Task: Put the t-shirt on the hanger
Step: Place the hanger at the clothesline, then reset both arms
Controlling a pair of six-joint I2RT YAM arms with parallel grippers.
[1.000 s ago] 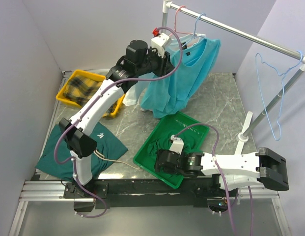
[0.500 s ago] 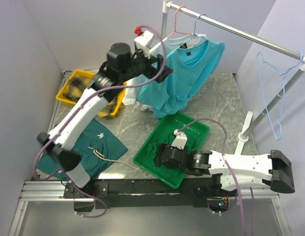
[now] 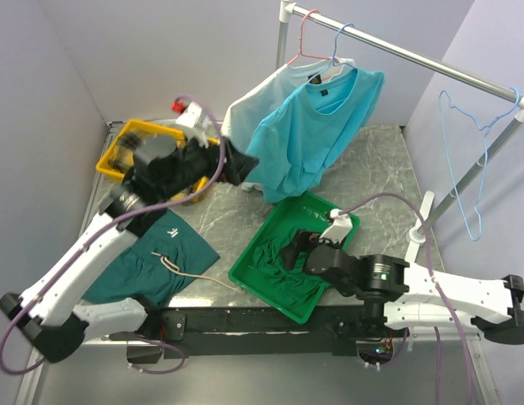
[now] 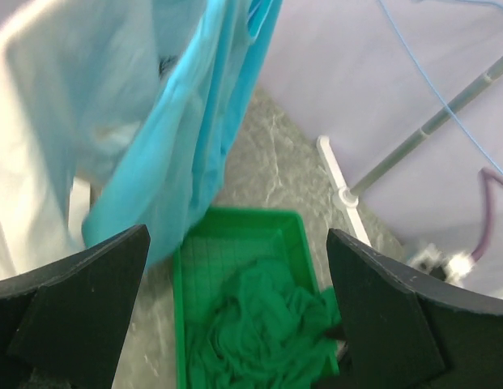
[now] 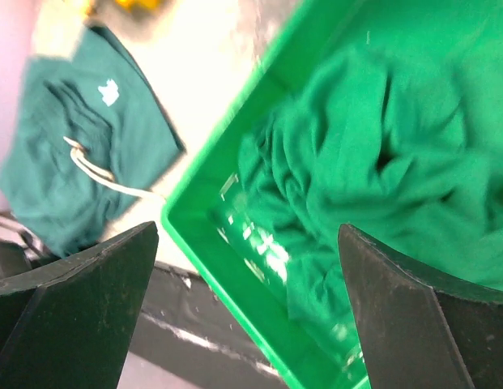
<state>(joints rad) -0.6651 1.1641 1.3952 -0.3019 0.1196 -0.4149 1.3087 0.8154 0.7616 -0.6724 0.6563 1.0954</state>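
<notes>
Though hung on hanger [image 3: 336,56] from far rail [image 3: 413,55], beside white t-shirt [image 3: 249,105]: t-shirt [image 3: 316,126], turquoise, collar up at hook, left side sagging, seemingly not squared on wire. Left gripper [image 3: 240,164]: jaws spread full, nothing held, just beside lower left hem, contact not evident. Right gripper [image 3: 294,247]: jaws wide, empty, low over green tray [image 3: 263,298] and dark green garment [image 3: 277,266], near centre. Hazards, as judged: hem snagged by left gripper on any pull-back, dragging shirt off one shoulder; hanger jolted from rail.
</notes>
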